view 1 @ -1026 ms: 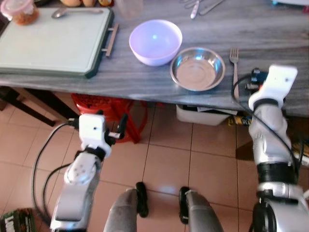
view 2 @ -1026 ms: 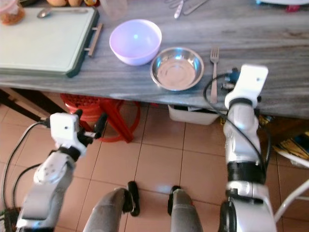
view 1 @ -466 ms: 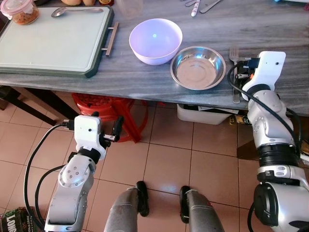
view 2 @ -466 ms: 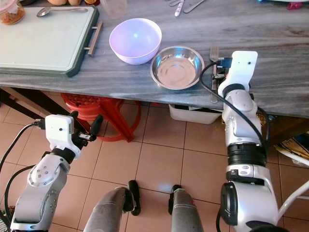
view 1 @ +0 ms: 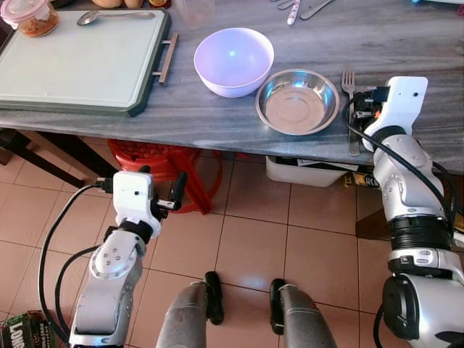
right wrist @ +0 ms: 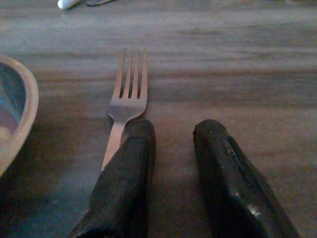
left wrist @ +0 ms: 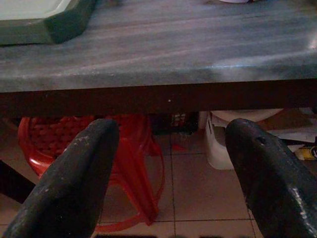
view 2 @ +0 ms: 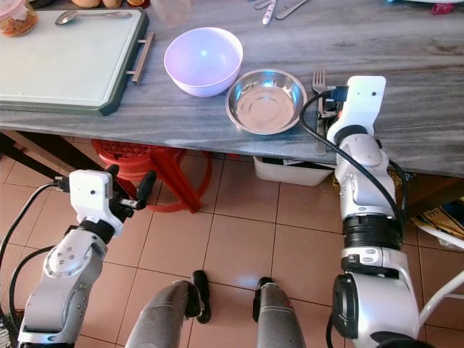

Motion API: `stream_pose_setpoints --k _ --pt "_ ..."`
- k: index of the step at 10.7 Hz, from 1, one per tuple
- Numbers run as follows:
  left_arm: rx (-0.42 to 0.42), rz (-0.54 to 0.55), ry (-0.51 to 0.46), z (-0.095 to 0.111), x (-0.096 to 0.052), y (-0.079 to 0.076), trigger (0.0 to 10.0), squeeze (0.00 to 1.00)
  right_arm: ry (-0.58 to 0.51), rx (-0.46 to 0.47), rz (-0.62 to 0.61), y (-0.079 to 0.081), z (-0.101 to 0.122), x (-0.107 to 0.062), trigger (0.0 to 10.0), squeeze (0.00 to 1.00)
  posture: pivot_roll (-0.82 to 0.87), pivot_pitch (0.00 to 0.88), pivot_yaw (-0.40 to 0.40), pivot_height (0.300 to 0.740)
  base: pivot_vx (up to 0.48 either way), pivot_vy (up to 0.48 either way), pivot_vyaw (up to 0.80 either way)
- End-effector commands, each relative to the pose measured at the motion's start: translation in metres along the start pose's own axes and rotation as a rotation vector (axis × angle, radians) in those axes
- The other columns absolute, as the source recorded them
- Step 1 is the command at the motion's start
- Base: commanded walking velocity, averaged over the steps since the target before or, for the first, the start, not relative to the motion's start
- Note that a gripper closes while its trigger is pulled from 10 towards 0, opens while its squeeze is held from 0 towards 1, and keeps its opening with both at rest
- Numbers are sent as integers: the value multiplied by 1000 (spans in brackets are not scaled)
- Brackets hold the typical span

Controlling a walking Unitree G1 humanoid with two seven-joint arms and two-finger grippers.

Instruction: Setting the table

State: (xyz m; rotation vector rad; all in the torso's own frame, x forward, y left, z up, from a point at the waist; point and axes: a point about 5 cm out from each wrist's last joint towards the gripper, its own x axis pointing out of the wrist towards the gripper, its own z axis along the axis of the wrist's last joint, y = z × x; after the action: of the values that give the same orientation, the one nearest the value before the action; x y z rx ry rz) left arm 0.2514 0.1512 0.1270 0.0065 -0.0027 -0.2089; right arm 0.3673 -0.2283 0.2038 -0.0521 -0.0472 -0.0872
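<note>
The left tool [view 1: 176, 194] hangs nearest the robot, in front of the surface's front edge over the tiled floor, its two black fingers spread wide and holding nothing; a red plastic stool [view 1: 163, 163] stands under the surface beyond it.

The right tool [right wrist: 171, 144] rests low on the grey, wood-grained surface [view 1: 217, 119], its fingers a narrow gap apart and gripping nothing. The fork [right wrist: 128, 96] lies just beside the steel bowl [view 1: 297, 101], on that bowl's right. Its long axis runs front to back, tines pointing away from the robot. One finger overlaps the thin flat handle, so the fork sits off to the tool's bowl side, not between the fingers. The right arm is much the nearer.

The steel bowl is shallow and shiny. Left of it and slightly farther back sits a deep, smooth lilac bowl [view 1: 233, 61], then a pale green-rimmed tray [view 1: 80, 65].
</note>
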Motion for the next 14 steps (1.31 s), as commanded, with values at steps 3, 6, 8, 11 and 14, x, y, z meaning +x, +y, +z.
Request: stream_pose_setpoints --k 3,6,8,11,14 --pt "-8 17 12 -4 -2 1 10000 0 -31 -51 -120 -14 -1 -13 10000 0 37 306 100 740 0 0 0" --pt "-44 49 -10 -7 9 -2 10000 0 -138 -79 -129 -14 7 -39 10000 0 -4 235 69 740 0 0 0" --pt "-62 99 -49 -4 20 1 10000 0 -103 -24 -130 6 -16 -67 10000 0 -22 153 38 740 0 0 0" --pt "-77 144 -57 -8 25 2 10000 0 -24 15 5 40 -44 -86 10000 1000 -31 110 35 740 0 0 0" --pt "-70 150 -69 -12 27 1 10000 0 11 42 5 43 -52 -92 10000 1000 -36 94 36 740 0 0 0"
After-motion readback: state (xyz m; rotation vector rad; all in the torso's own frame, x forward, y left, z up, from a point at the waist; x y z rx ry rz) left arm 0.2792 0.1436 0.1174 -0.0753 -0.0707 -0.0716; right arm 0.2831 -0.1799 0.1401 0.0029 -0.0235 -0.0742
